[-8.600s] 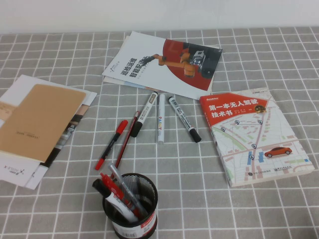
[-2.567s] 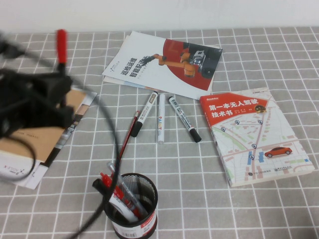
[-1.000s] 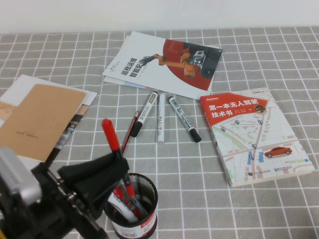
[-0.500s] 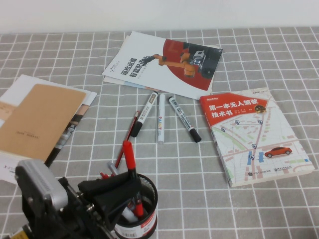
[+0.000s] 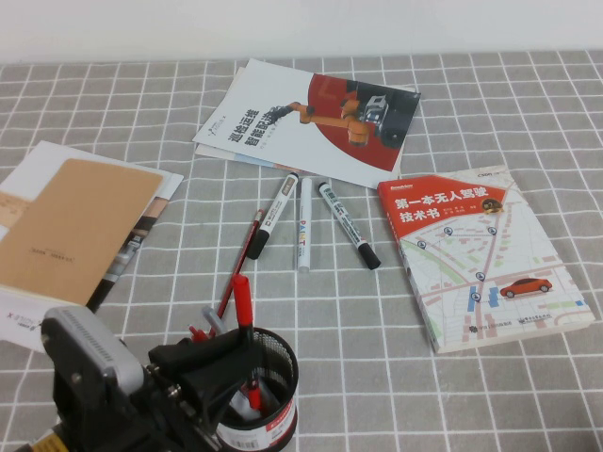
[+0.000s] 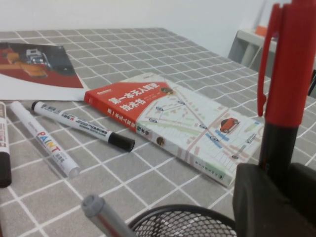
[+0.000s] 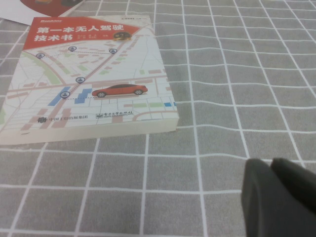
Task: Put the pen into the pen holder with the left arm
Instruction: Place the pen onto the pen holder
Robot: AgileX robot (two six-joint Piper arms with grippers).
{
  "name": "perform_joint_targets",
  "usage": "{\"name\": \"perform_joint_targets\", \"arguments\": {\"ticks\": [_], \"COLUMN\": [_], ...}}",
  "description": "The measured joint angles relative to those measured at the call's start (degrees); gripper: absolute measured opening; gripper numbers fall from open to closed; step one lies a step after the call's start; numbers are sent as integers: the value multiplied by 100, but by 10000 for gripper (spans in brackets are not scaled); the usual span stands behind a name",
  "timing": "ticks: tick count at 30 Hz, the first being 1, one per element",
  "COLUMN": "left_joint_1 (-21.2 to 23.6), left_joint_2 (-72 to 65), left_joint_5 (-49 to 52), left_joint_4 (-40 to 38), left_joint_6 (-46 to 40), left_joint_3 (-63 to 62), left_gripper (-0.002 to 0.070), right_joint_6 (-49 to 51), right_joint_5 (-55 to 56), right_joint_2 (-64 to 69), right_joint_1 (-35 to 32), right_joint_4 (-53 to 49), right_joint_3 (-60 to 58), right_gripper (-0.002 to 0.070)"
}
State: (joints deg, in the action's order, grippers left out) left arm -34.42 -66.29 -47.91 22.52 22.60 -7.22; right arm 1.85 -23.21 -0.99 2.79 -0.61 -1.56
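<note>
My left gripper [image 5: 237, 356] is at the near left, shut on the pen [image 5: 242, 299]. The pen stands upright, red cap up, and its lower end is inside the black mesh pen holder [image 5: 285, 377], among several other pens. In the left wrist view the red cap [image 6: 289, 64] rises above my black fingers [image 6: 261, 202], which close on the black barrel just above the holder's rim [image 6: 182, 217]. My right gripper [image 7: 276, 170] is shut and empty, low over the bare cloth near the map-cover book; it does not show in the high view.
A thin dark red pen [image 5: 237, 268] and three white markers [image 5: 303, 226] lie behind the holder. A red map-cover book [image 5: 480, 254] lies to the right, a booklet [image 5: 311, 118] at the back and a brown notebook [image 5: 75, 231] to the left.
My left gripper has carried the pen to the right over the holder and lowered it. The pen's lower end is now inside the cup and the cap sits lower than before.
</note>
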Motion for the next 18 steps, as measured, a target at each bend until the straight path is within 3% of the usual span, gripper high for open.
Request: {"name": "perform_joint_targets", "arguments": {"ticks": [3,8,11,14,18], "left_joint_1": [0,0,0,0,0], "left_joint_2": [-66,-80,-80,82,578], "left_joint_5": [0,-24,-196,-346,-45], "left_joint_4": [0,-64,-101,-103,-114], "left_joint_6": [-55,-70,-70,-78,204], "left_joint_3": [0,0,0,0,0], "left_gripper": [138,297,331,288,91], "right_joint_6": [0,0,0,0,0], "right_joint_5": [0,0,0,0,0], "right_joint_2": [0,0,0,0,0], "right_joint_1": [0,0,0,0,0], "right_joint_4": [0,0,0,0,0], "right_joint_3": [0,0,0,0,0], "right_gripper": [-15,-15,-15,-15,-15]}}
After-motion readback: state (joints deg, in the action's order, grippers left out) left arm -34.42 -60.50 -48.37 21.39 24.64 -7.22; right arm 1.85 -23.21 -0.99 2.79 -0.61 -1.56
